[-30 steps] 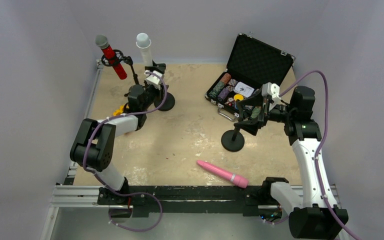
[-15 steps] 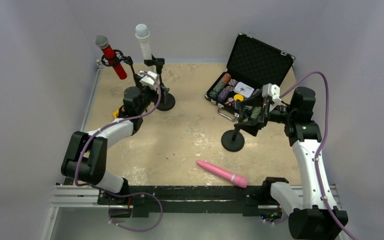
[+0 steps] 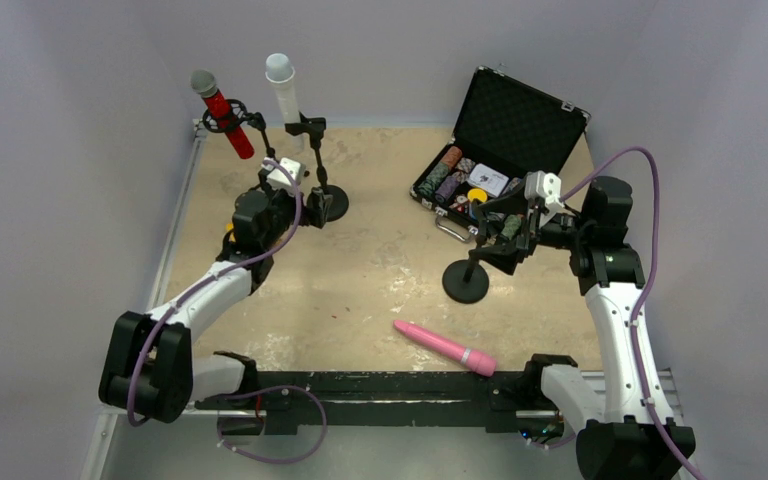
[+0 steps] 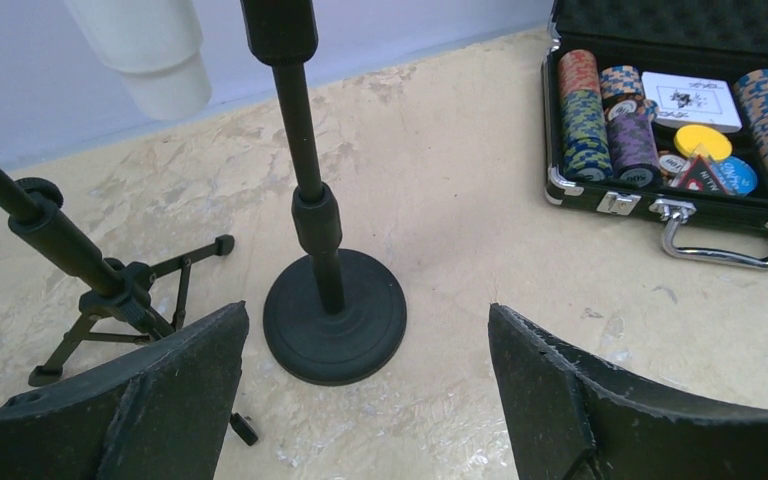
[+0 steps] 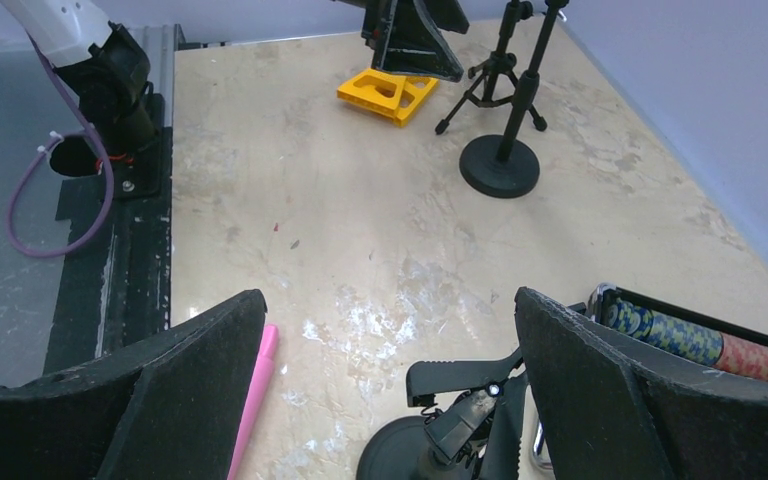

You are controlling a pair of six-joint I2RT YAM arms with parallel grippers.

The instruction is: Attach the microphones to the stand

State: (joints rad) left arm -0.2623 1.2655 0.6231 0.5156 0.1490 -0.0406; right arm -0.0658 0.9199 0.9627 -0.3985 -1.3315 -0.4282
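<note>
Near the front rail, the pink microphone (image 3: 445, 347) lay flat, well apart from both grippers. Judged light, rigid, smooth and prone to roll; best grasped mid-barrel. White microphone (image 3: 283, 90) and red microphone (image 3: 222, 113) sat clipped in the far-left stands (image 3: 316, 165). Left gripper (image 4: 368, 330) and right gripper (image 5: 390, 310) both gaped, empty. Open case (image 3: 525, 115) held poker chips (image 3: 443, 178) and cards (image 3: 488, 180).

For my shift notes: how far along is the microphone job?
Done: the red microphone is clipped in the tripod stand, the white microphone in the round-base stand. In hand: nothing; the left gripper is open facing that stand, the right gripper open over the empty stand. Left: the pink microphone, lying on the table.
</note>
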